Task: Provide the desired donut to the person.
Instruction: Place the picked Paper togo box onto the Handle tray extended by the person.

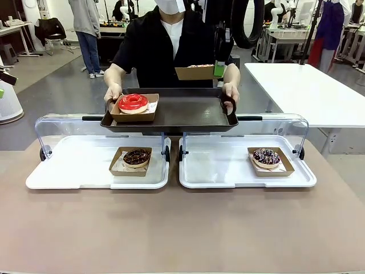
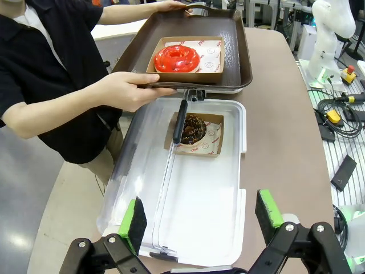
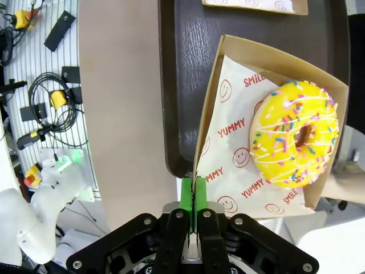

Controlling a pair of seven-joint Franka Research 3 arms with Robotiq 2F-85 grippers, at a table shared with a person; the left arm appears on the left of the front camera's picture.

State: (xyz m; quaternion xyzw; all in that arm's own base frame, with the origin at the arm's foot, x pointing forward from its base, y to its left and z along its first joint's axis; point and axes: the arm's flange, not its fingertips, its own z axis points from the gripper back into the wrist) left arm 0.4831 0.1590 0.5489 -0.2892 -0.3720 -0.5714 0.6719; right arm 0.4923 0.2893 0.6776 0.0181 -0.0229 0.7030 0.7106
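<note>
Yellow donut [image 3: 295, 134] in cardboard box [image 3: 274, 55], liner paper [image 3: 231, 140] with "YUMMY", "SMILE"

Our right fingers [image 3: 186, 200], black with green pads, meet a tan box [image 3: 274, 60] lined in white paper with red words and smileys; just beyond them we see a yellow donut [image 3: 296, 134] with white drizzle and rainbow sprinkles. Beyond our left fingers [image 2: 134, 224], equally green-padded: a chocolate donut [image 2: 194, 128], then a glossy red donut [image 2: 177, 58] on a dark brown tray [image 2: 231, 28]
</note>
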